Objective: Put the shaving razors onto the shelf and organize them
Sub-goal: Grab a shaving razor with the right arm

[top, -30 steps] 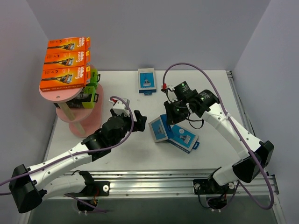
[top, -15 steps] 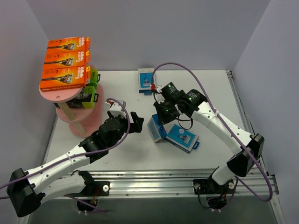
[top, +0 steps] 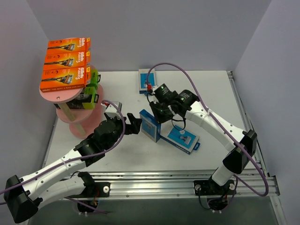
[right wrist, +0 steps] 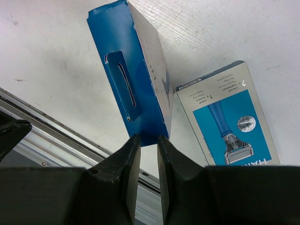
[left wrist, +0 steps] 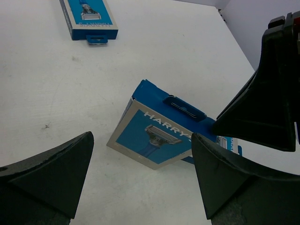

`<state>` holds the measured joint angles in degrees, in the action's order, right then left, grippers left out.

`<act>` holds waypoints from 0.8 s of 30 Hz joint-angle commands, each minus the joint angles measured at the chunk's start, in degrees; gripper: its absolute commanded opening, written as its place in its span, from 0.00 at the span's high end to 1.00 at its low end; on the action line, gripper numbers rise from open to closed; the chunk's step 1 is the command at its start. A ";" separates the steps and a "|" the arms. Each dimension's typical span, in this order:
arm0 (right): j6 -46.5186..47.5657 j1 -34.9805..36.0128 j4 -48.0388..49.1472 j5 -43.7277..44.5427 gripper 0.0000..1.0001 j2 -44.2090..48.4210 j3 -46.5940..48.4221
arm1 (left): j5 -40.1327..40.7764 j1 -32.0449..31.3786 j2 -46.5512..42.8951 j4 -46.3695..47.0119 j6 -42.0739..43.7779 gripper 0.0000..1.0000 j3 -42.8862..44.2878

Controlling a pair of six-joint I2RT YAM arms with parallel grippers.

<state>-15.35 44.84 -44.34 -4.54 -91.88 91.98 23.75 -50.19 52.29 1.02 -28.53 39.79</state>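
Note:
My right gripper (top: pixel 157 114) is shut on the end of a blue-and-grey razor pack (top: pixel 149 125) and holds it tilted on edge over the table; its fingers (right wrist: pixel 126 159) pinch the pack (right wrist: pixel 136 89). My left gripper (top: pixel 135 123) is open and empty just left of that pack (left wrist: pixel 157 133), which lies between and beyond its fingertips (left wrist: pixel 70 159). A second blue pack (top: pixel 183 138) lies flat on the table (right wrist: pixel 229 117). A third (top: pixel 147 80) lies at the back (left wrist: pixel 88 16). The pink shelf (top: pixel 77 117) carries three orange packs (top: pixel 64 78) on top and black-and-lime packs (top: pixel 90 96) below.
Grey walls close the table at the left, back and right. A metal rail (top: pixel 154 176) runs along the near edge. A purple cable (top: pixel 187 70) loops above the right arm. White table (top: pixel 211 89) lies bare at the back right.
My right gripper has carried the blue pack left, off the second pack and toward the left gripper. My left gripper has shifted slightly nearer and stayed open.

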 commanded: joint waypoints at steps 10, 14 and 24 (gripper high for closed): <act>-1.61 2.01 -1.19 3.12 0.81 0.03 2.67 | -0.19 0.97 -5.27 -4.00 -0.38 0.06 -0.50; -1.61 2.01 -1.98 4.09 0.78 1.08 3.64 | -0.28 1.15 -6.15 -5.85 -0.29 0.06 0.37; -0.29 1.92 -2.69 7.35 0.58 -0.41 8.82 | -2.65 1.15 -9.31 -15.41 -1.79 0.06 5.64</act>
<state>-16.36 46.57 -45.36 0.14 -92.51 97.78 22.55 -49.39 44.31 -10.52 -29.58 40.42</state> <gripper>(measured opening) 0.416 0.941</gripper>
